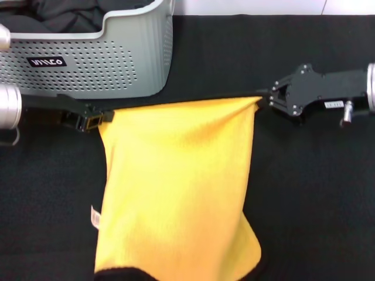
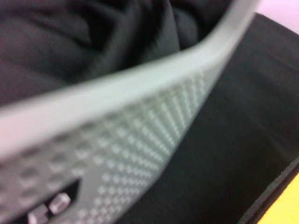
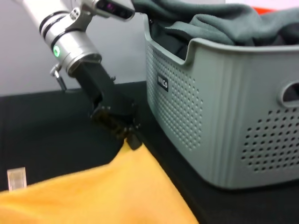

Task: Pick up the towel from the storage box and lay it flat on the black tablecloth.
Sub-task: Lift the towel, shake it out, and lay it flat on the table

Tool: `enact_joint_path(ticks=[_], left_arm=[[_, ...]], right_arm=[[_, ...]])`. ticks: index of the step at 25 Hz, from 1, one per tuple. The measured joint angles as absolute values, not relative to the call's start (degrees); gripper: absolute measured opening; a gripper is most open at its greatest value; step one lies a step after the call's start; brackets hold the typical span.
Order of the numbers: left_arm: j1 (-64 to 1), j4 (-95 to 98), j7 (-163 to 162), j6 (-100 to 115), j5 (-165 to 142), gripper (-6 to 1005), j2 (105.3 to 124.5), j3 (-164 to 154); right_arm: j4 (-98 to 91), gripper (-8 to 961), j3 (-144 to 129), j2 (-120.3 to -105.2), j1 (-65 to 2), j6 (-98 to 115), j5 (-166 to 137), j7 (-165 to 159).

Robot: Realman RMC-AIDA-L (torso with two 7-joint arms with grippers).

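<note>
Towel stretched between two tools in front of the box.

The yellow towel (image 1: 179, 193) hung over the black tablecloth (image 1: 316, 199), its white tag (image 1: 94, 218) on the left edge. The left tool (image 1: 96, 120) and right tool (image 1: 263, 100) each clamped an upper corner. Beyond stood the grey box (image 1: 105, 64), holding dark cloth (image 1: 64, 14).

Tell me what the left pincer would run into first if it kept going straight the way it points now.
The left pincer points across toward the right pincer, with the yellow towel stretched between them. Going on, it would push into the towel's held edge first; depth is hard to judge.
</note>
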State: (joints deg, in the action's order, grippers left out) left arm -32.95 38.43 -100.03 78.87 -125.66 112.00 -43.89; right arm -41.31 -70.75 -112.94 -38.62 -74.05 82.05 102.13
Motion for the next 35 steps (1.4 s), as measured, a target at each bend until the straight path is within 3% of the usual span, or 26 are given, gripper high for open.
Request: enact_joint_path(ticks=[7, 15, 35], left_arm=[[-33.7, 39.1, -100.7, 76.3, -124.9, 22, 111.32, -43.7], [-33.7, 38.6, -100.9, 74.0, -125.6, 22, 111.21, -43.7], [-33.2, 38.3, -100.2, 71.7, -126.8, 24, 112.29, -44.4]], right_arm=[[-43.8, 4, -70.7, -113.61, -43.4, -70.6, 76.7, 103.3], [-42.7, 5, -71.2, -115.67, -46.4, -66.6, 70.0, 103.0], [-40.2, 5, -71.5, -115.92, -45.9, -62.2, 69.9, 103.1]])
